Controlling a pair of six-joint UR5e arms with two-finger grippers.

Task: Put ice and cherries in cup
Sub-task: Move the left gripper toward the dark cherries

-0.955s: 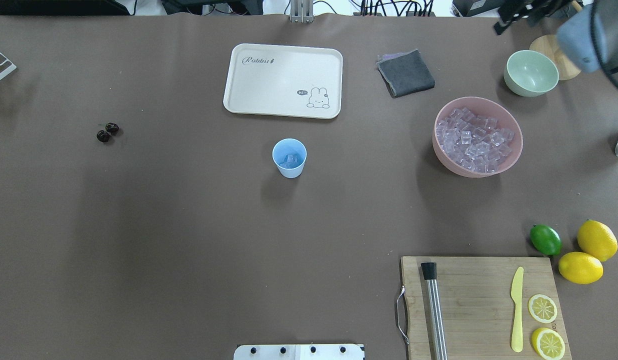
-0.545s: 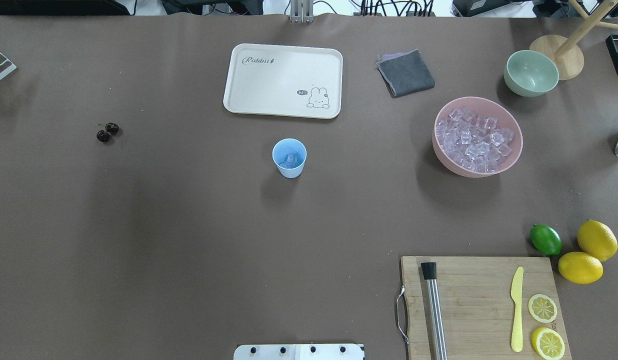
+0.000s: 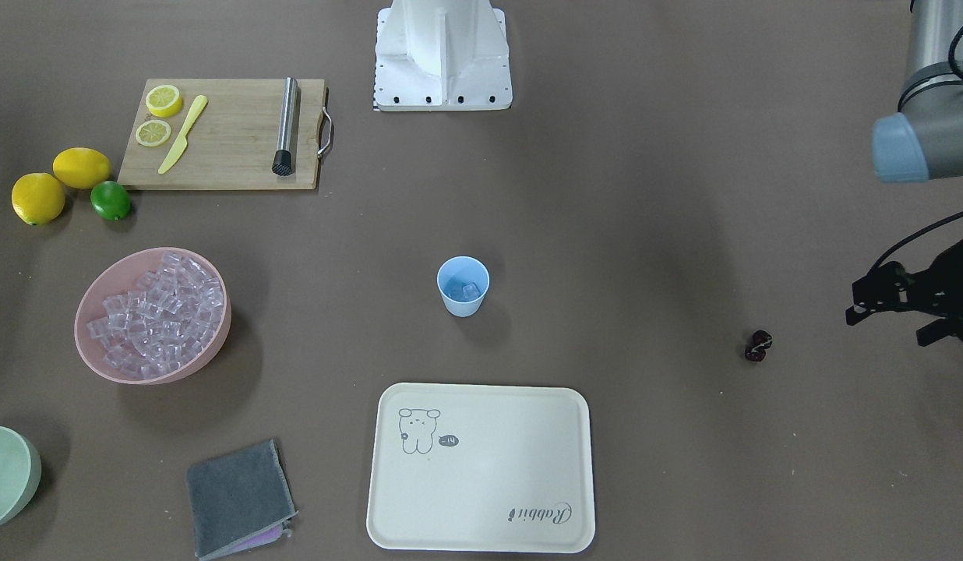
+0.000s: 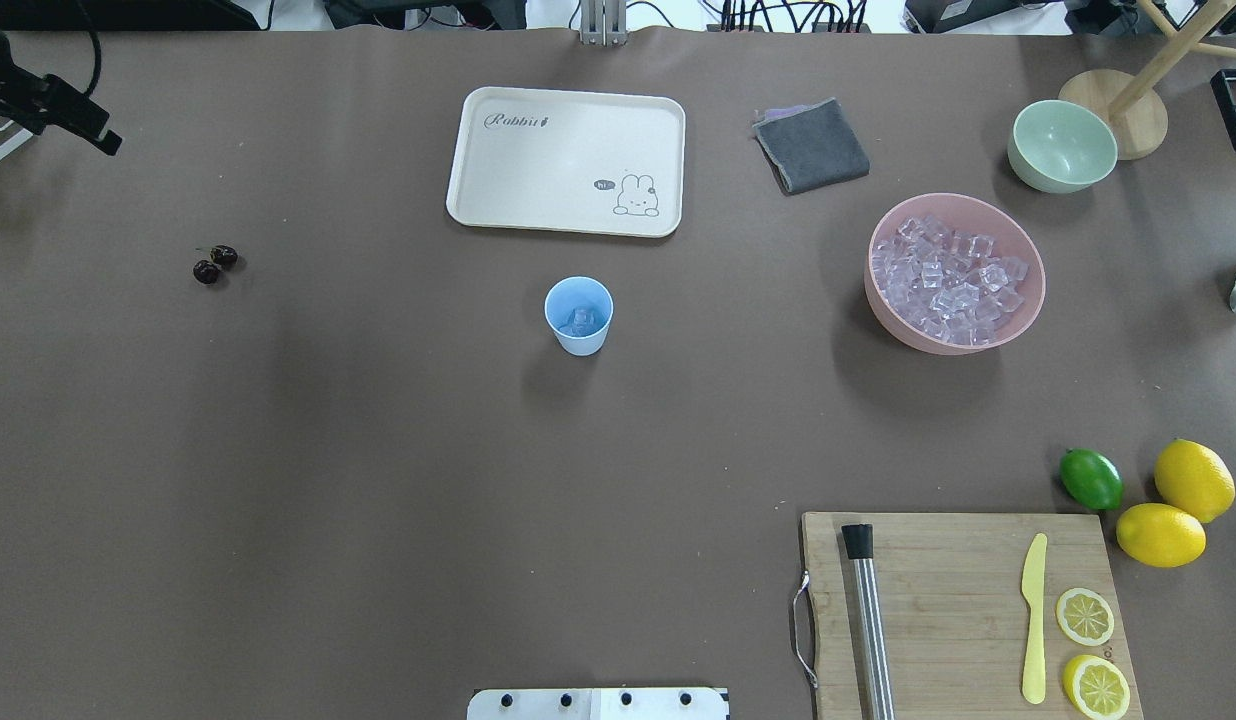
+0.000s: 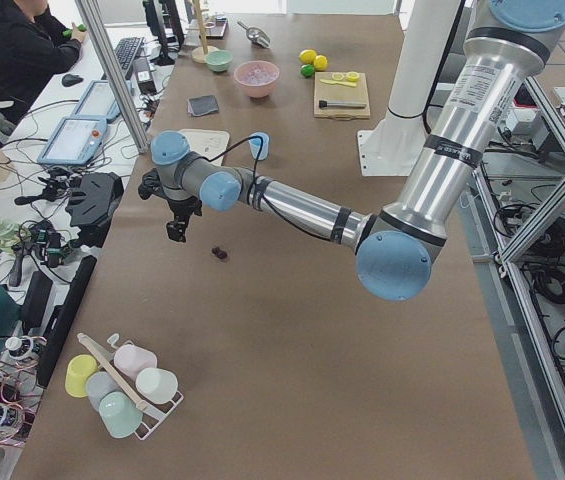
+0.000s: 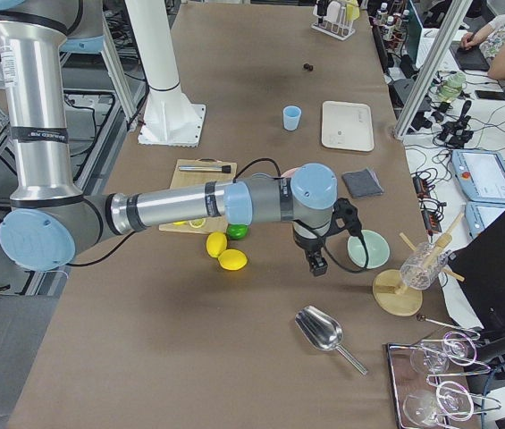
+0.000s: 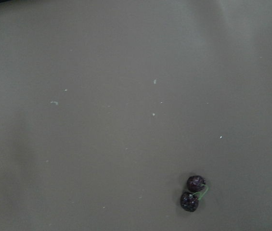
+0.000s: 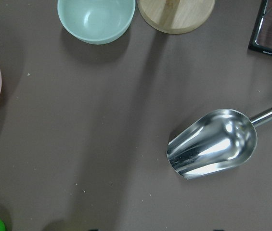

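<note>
Near edge, right side: board (image 4: 953, 590) carrying a steel rod (image 4: 871, 630), yellow knife (image 4: 1034, 620) and two lemon slices (image 4: 1085, 617). Lime (image 4: 1091, 479) and two lemons (image 4: 1194, 480) sit just past its far corner.
Mid-table: cup (image 4: 579, 316) upright, some ice (image 4: 581, 321) in the bottom. Cherries (image 4: 214, 264) lie on the table (image 4: 378, 450) well to the cup's left, a stem-joined pair, untouched. Pink bowl (image 4: 918, 340) right of the cup, heaped with ice.
Beyond the cup: cream tray (image 4: 538, 170) with script "Rabbit" in one corner, and a rabbit drawing with a "hi~" bubble in the opposite one. Grey cloth (image 4: 813, 147) and green bowl (image 4: 1063, 146) further right.
Left gripper (image 3: 885, 328) hovers near the cherries on their outer side, not touching. Jaws look spread, nothing held.
Right gripper (image 6: 313, 264) is off the right end, above the table between the green bowl and scoop (image 8: 213, 143). Only the side cam sees it, its jaws open.
</note>
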